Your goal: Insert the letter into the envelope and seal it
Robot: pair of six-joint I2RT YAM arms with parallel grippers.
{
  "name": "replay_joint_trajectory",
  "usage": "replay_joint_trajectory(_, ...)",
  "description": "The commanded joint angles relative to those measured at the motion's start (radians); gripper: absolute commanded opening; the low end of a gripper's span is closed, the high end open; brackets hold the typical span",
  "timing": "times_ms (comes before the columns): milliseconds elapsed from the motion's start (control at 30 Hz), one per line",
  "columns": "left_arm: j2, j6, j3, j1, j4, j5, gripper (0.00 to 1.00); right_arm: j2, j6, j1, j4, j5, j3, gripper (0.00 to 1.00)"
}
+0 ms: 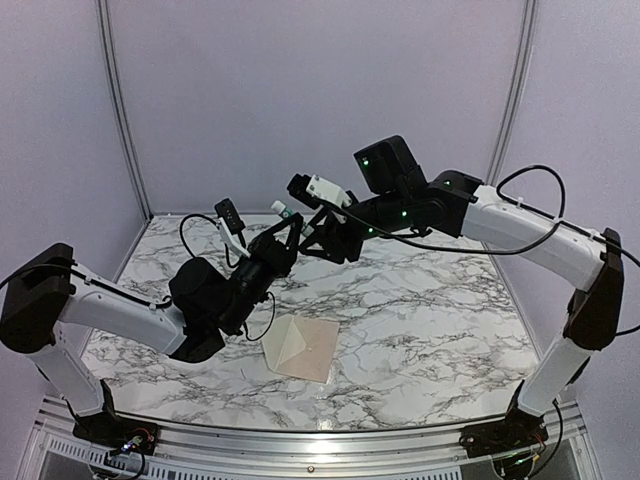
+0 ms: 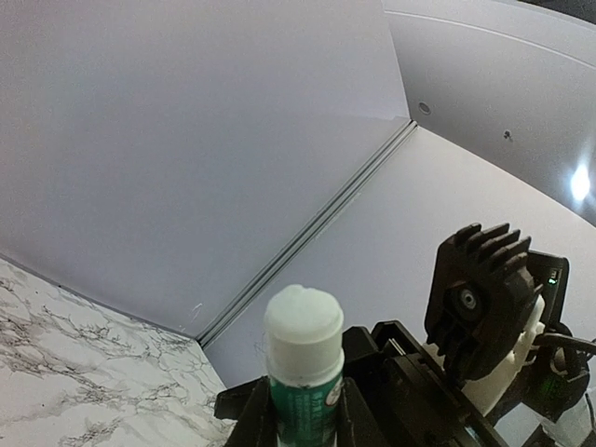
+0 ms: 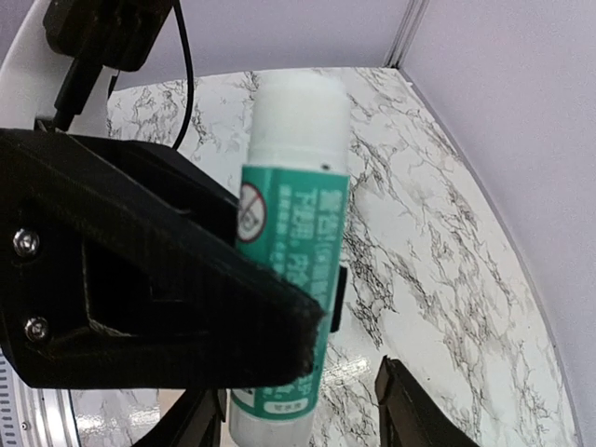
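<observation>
The cream envelope (image 1: pixel 300 346) lies flat on the marble table near the front, its triangular fold lines showing. I cannot make out the letter as a separate sheet. My left gripper (image 1: pixel 281 236) is raised above the table and shut on a green glue stick (image 1: pixel 283 211) with a white end; the stick stands upright between its fingers in the left wrist view (image 2: pixel 303 372). My right gripper (image 1: pixel 305 238) faces it from the right. In the right wrist view its open gripper (image 3: pixel 298 424) has a finger on either side of the stick's lower end (image 3: pixel 289 251), apart from it.
The marble table (image 1: pixel 430 300) is bounded by pale walls at the back and sides. Black cables hang from both arms. The left arm's elbow (image 1: pixel 195 300) sits far to the left of the envelope.
</observation>
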Motion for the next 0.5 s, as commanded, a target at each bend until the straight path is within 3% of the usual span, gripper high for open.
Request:
replay_joint_trajectory(0,0.016,-0.002,0.011,0.007,0.021,-0.01,0.0,0.012,0.005,0.018,0.013,0.009,0.051,0.5)
replay_joint_trajectory(200,0.02,-0.006,0.014,0.007,0.02,-0.007,0.0,0.003,0.002,0.019,0.017,0.001,0.05,0.44)
replay_joint_trajectory(467,0.024,-0.008,0.014,0.007,0.018,-0.007,0.0,0.01,0.009,0.019,0.016,-0.005,0.048,0.18)
